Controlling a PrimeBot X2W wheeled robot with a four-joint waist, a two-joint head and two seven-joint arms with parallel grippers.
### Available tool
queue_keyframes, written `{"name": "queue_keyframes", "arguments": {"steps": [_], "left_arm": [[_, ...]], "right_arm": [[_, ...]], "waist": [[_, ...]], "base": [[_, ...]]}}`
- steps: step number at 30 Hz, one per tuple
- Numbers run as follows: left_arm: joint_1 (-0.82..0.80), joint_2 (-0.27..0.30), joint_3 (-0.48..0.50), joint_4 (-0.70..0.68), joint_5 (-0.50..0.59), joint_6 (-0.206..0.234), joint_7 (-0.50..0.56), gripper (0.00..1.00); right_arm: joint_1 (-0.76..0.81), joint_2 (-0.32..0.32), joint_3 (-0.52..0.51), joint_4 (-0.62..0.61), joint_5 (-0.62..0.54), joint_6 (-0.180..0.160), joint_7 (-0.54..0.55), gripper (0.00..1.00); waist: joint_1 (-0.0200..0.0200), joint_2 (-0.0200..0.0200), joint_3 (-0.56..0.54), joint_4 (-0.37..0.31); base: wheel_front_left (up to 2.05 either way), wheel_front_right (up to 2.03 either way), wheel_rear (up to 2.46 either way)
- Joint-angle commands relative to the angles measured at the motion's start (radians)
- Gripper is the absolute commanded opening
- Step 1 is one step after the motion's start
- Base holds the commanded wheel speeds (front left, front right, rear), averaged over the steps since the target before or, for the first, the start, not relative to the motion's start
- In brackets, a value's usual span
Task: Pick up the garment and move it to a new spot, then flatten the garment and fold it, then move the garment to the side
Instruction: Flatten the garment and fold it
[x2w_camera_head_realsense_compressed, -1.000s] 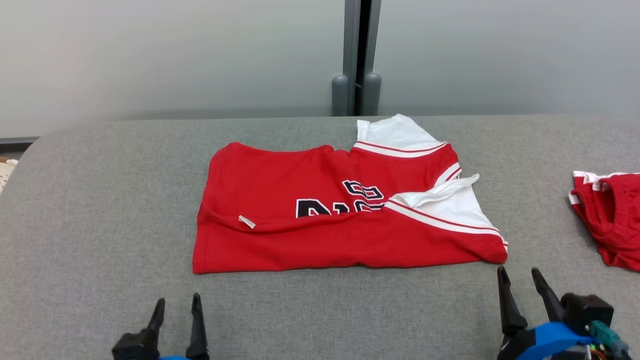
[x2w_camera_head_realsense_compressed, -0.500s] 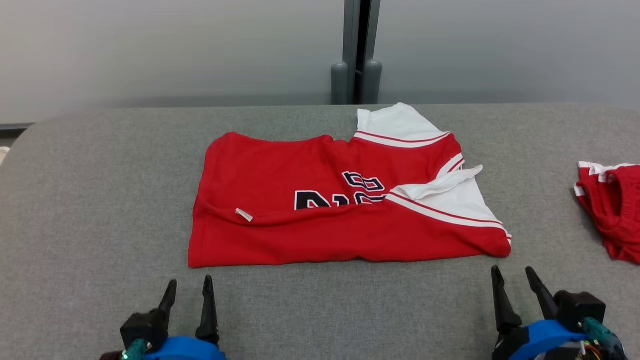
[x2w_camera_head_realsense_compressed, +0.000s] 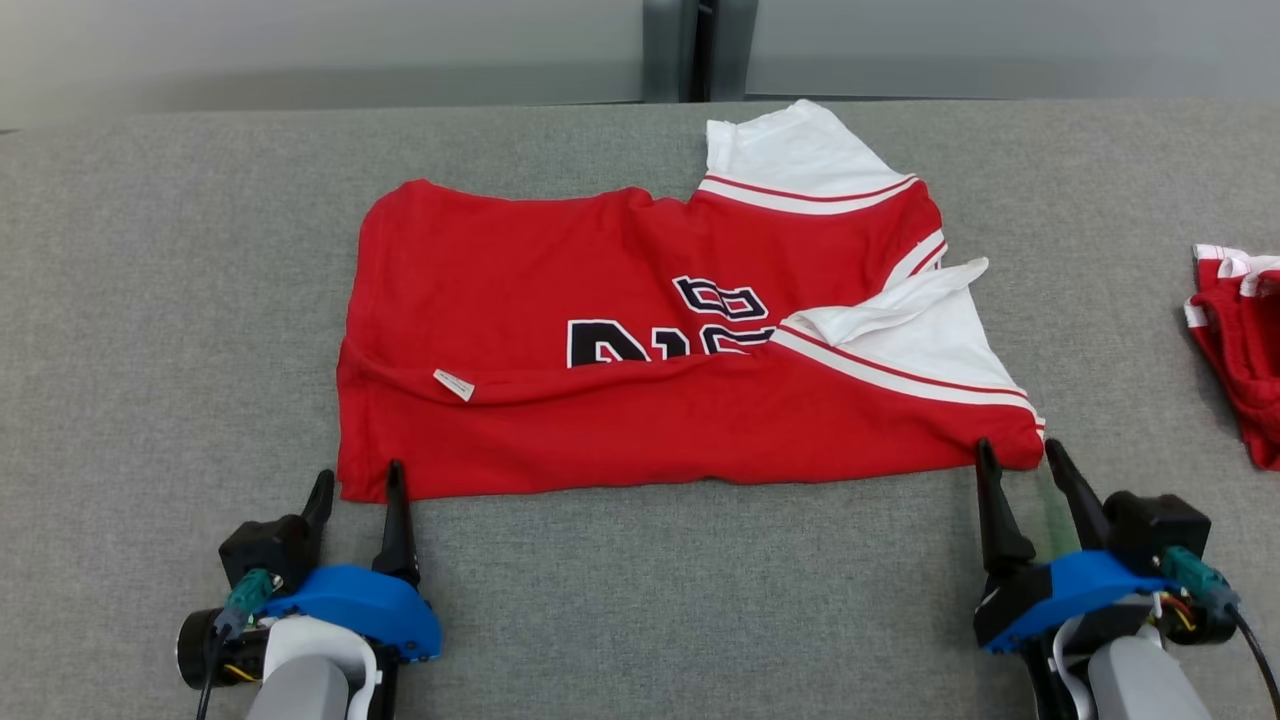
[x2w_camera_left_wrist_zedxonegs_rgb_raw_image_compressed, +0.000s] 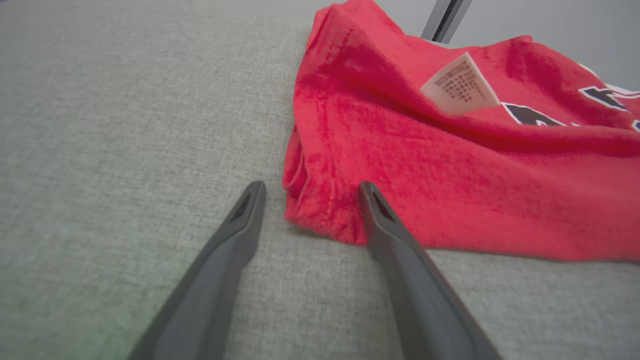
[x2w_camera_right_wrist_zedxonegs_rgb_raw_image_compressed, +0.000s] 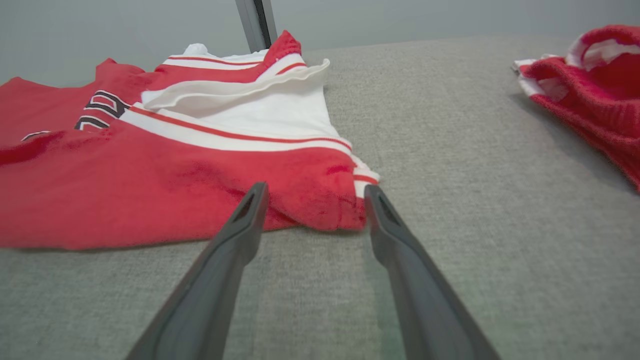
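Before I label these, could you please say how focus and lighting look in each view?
Head view: even light, shirt crisp. Left wrist view: shirt grainy, left gripper soft, faint green tint lower left. Right wrist view: right gripper blurred, second garment casts soft shadow.

Lab-like room: grey fabric table (x2w_camera_head_realsense_compressed: 150, 250), bare grey wall panels (x2w_camera_head_realsense_compressed: 300, 50).
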Motion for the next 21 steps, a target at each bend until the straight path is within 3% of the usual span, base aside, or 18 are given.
{"name": "queue_keyframes", "arguments": {"steps": [1,14,20,21], "left_arm": [[-0.010,-0.002,-0.004,0.031,-0.005,0.002,0.007,1.00],[-0.042,-0.002,-0.050,0.110,-0.033,0.008,0.013,1.00],[-0.035,-0.002,-0.053,0.126,-0.042,0.012,0.013,1.00],[-0.033,-0.002,-0.055,0.135,-0.047,0.008,0.014,1.00]], "right_arm": [[-0.025,-0.003,-0.005,0.008,-0.010,0.000,-0.003,1.00],[-0.129,-0.003,-0.114,0.192,-0.122,0.000,-0.001,1.00],[-0.117,0.003,-0.081,0.275,-0.094,0.000,0.006,1.00],[-0.117,0.005,-0.067,0.280,-0.085,0.000,0.007,0.58]], "waist": [[-0.0002,-0.0001,0.004,-0.001],[-0.0002,-0.0001,0.031,0.020],[-0.0002,-0.0001,0.032,0.023],[-0.0002,-0.0001,0.031,0.022]], "base": [[0.00,0.00,0.00],[0.00,0.00,0.00],[0.00,0.00,0.00],[0.00,0.00,0.00]]}}
